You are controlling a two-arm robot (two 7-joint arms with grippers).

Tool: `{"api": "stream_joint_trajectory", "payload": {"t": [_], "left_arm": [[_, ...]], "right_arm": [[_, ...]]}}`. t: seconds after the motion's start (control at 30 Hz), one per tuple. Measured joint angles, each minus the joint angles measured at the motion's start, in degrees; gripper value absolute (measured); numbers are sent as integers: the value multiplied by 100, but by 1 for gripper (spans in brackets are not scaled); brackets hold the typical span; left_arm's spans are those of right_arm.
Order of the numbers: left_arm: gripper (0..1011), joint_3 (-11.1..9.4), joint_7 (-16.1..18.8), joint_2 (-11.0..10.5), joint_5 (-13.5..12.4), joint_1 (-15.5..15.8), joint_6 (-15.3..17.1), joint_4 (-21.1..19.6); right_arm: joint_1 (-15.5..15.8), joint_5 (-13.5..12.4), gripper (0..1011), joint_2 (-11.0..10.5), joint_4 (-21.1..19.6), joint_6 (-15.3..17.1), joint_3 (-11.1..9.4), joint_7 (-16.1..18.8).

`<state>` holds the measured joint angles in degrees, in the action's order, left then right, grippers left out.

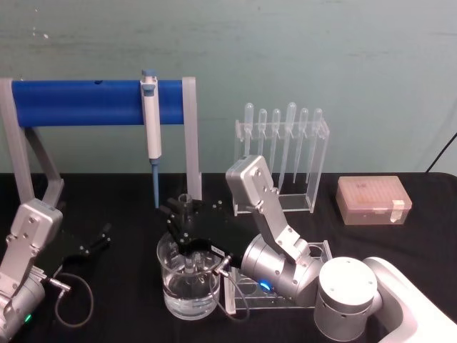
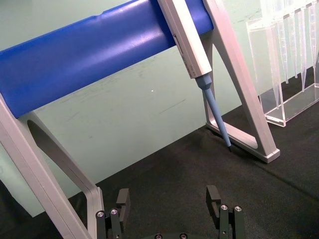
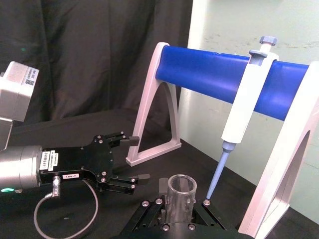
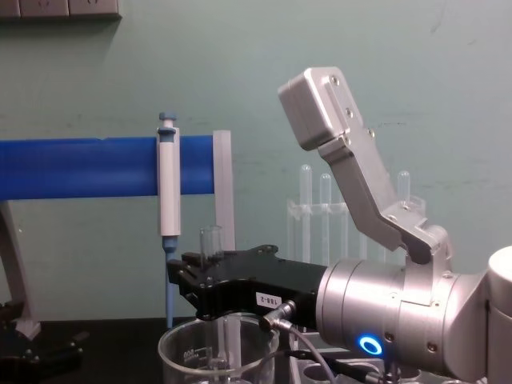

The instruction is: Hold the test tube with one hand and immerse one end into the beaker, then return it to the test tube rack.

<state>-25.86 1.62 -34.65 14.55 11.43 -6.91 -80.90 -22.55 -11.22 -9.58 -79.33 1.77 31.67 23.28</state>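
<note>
My black two-jaw right hand (image 1: 184, 213) is grasping the clear glass test tube (image 4: 211, 240), holding its lower end inside the wide glass beaker (image 1: 187, 304) at the bench's front edge. Returning it is not yet done. My left hand (image 2: 168, 201) is idling, released.

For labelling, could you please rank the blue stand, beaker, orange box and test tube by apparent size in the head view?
1. blue stand
2. beaker and orange box: look alike, and the beaker is nearer the camera, so unranked
3. test tube, held by the right gripper
The left gripper idles at left.
</note>
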Motion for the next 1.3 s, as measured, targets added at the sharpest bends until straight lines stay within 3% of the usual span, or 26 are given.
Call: {"api": "stream_joint_trajectory", "payload": {"t": [1.3], "left_arm": [[1000,0,0,0,0,0,0,0]], "right_arm": [[0,0,127,0,0,0,0,0]]}}
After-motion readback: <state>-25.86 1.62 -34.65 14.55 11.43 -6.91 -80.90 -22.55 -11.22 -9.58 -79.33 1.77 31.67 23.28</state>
